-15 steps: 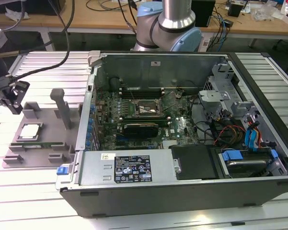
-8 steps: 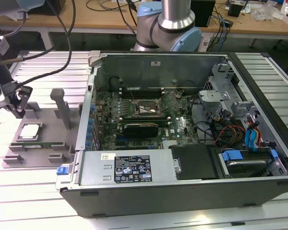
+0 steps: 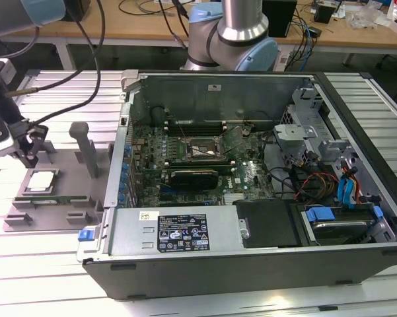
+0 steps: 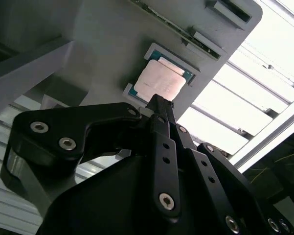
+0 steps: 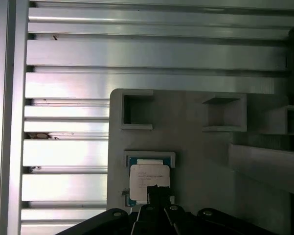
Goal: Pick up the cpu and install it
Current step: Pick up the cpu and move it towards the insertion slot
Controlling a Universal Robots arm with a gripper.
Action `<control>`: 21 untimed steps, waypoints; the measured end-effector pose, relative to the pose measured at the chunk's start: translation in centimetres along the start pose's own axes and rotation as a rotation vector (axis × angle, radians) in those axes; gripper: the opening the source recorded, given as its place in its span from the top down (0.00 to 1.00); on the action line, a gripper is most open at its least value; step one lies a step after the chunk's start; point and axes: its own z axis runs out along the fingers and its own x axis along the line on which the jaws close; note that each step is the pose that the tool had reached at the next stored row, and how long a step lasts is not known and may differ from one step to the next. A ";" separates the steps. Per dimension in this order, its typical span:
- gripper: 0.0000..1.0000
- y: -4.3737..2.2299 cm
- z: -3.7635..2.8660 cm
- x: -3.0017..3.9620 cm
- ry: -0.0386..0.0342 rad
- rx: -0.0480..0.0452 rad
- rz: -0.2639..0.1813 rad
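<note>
Silvery-grey metal lid up, the cpu (image 3: 41,180) lies flat in a framed pocket of the grey fixture plate (image 3: 66,165), near the plate's edge on the exterior view's left. It is square, so there is no real long axis. Its sides run parallel to the plate's edges, and both wrist views show a greenish border round the lid. The gripper (image 3: 30,158) hangs right over it, tip above one edge of the cpu (image 4: 159,82), jaws closed together and holding nothing. Contact can't be told. The plate sits on the slotted aluminium table (image 3: 53,264) beside the open computer case (image 3: 251,264), well apart from the motherboard socket (image 3: 201,150).
</note>
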 end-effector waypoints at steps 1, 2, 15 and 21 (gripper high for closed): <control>0.89 -0.03 0.18 0.01 0.0000 -0.0001 -0.002; 0.89 -0.06 0.24 0.01 0.0002 -0.0001 -0.003; 0.89 -0.80 1.11 0.06 0.0003 -0.0002 -0.005; 0.89 -0.94 2.15 0.10 0.0011 -0.0002 -0.005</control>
